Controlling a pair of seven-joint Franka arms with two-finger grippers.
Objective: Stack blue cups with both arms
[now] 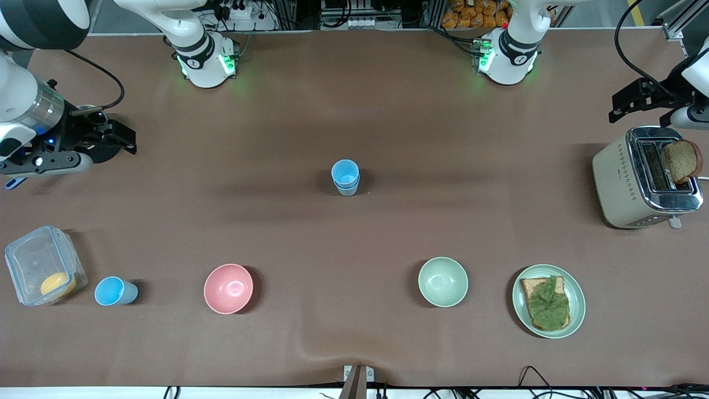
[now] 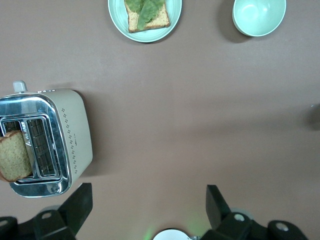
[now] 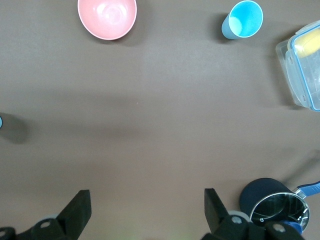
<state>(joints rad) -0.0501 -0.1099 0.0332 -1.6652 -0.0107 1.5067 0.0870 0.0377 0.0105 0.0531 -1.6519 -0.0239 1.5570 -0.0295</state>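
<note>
Two light-blue cups stand nested, one in the other, in the middle of the table. A third blue cup, bright blue inside, stands alone near the front camera toward the right arm's end; it also shows in the right wrist view. My right gripper is open and empty, up over the right arm's end of the table. My left gripper is open and empty, up beside the toaster. Both are well apart from the cups.
A pink bowl, a pale green bowl and a plate with toast and a leaf line the near side. A clear box stands beside the lone cup. A toaster holds bread. A dark pot sits by my right gripper.
</note>
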